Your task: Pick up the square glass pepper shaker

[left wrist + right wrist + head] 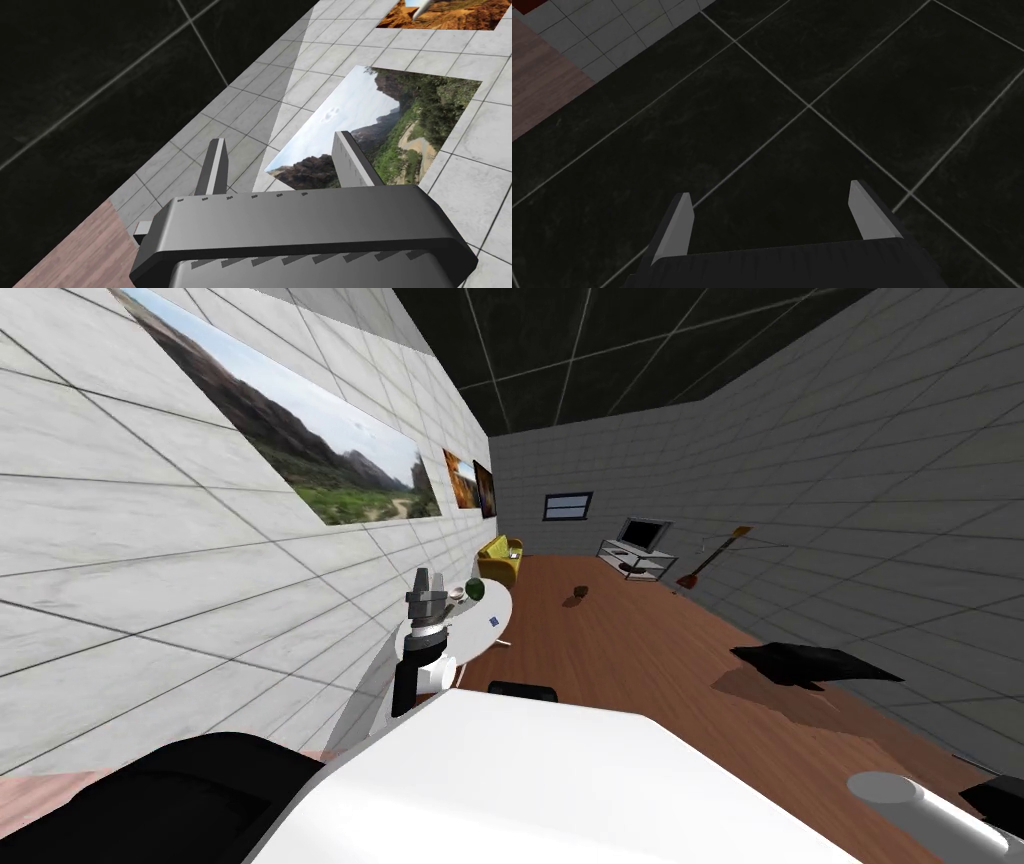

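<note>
Approach step: my left gripper (pixel 428 590), raised by the wall-side edge of the white table (pixel 478 635), and my right gripper (pixel 769 200) both gape empty; the shaker, too small to single out, likely sits on that tabletop, so next I must move closer.

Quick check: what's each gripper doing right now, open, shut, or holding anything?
Left gripper: fingers open, holding nothing.
Right gripper: fingers open, holding nothing.
</note>
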### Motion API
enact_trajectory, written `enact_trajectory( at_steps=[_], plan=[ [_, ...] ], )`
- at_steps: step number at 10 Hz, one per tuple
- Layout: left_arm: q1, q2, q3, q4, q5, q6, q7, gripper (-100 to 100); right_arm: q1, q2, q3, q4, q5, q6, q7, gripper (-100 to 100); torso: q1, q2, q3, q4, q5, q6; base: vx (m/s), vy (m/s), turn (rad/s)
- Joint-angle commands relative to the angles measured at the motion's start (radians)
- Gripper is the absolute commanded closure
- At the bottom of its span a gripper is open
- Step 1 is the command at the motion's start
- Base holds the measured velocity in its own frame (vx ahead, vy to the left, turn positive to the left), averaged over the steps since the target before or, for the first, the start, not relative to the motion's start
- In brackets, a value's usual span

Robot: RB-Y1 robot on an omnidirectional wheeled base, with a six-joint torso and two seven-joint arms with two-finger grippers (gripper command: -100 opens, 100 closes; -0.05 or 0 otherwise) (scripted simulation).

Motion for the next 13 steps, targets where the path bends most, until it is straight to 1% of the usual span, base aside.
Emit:
enact_trajectory(
  at_steps=[1, 3, 4, 5, 6, 7, 8, 10, 11, 12, 13],
  plan=[
    [0.000, 0.000, 0.000, 0.000, 0.000, 0.000, 0.000, 0, -0.002, -0.001, -0.042, 0.024, -0.001, 0.001, 0.050, -100, 0.000, 0.000, 0.000, 0.000, 0.000, 0.000, 0.027, 0.047, -0.426],
    [0.000, 0.000, 0.000, 0.000, 0.000, 0.000, 0.000, 0, -0.002, -0.001, -0.042, 0.024, -0.001, 0.001, 0.050, -100, -0.001, 0.001, 0.000, 0.000, 0.000, -0.001, 0.004, 0.011, -0.379],
    [0.000, 0.000, 0.000, 0.000, 0.000, 0.000, 0.000, 0, -0.019, -0.007, -0.091, 0.071, 0.001, 0.007, 0.099, -100, -0.002, 0.001, 0.001, 0.000, 0.000, -0.001, 0.018, 0.028, -0.380],
    [0.000, 0.000, 0.000, 0.000, 0.000, 0.000, 0.000, 0, -0.019, -0.007, -0.108, 0.076, 0.001, 0.007, 0.120, -100, -0.001, 0.000, 0.000, 0.000, 0.000, -0.001, 0.020, 0.042, -0.381],
    [0.000, 0.000, 0.000, 0.000, 0.000, 0.000, 0.000, 0, -0.019, -0.007, -0.108, 0.076, 0.001, 0.007, 0.120, -100, 0.000, 0.000, 0.000, 0.000, 0.000, -0.001, 0.007, 0.023, -0.456],
    [0.000, 0.000, 0.000, 0.000, 0.000, 0.000, 0.000, 0, -0.036, -0.013, -0.153, 0.124, 0.005, 0.014, 0.166, -100, -0.001, 0.001, 0.000, 0.000, 0.000, -0.001, 0.014, 0.043, -0.479],
    [0.000, 0.000, 0.000, 0.000, 0.000, 0.000, 0.000, 0, -0.036, -0.013, -0.173, 0.128, 0.005, 0.014, 0.188, -100, 0.000, 0.001, 0.000, 0.000, 0.000, -0.001, 0.010, 0.044, -0.438],
    [0.000, 0.000, 0.000, 0.000, 0.000, 0.000, 0.000, 0, -0.036, -0.013, -0.173, 0.128, 0.005, 0.014, 0.188, -100, 0.000, 0.001, 0.000, 0.000, 0.000, -0.002, -0.002, 0.014, -0.336],
    [0.000, 0.000, 0.000, 0.000, 0.000, 0.000, 0.000, 0, -0.054, -0.019, -0.222, 0.178, 0.009, 0.021, 0.238, -100, -0.001, 0.001, 0.000, 0.000, 0.000, -0.002, 0.001, 0.030, -0.341],
    [0.000, 0.000, 0.000, 0.000, 0.000, 0.000, 0.000, 0, -0.054, -0.019, -0.237, 0.182, 0.009, 0.021, 0.256, -100, 0.000, 0.001, 0.000, 0.000, 0.000, -0.001, 0.002, 0.041, -0.433],
    [0.000, 0.000, 0.000, 0.000, 0.000, 0.000, 0.000, 0, -0.054, -0.019, -0.237, 0.182, 0.009, 0.021, 0.256, -100, 0.001, 0.001, 0.001, 0.000, 0.000, -0.001, 0.001, 0.024, -0.497]
  ],
)
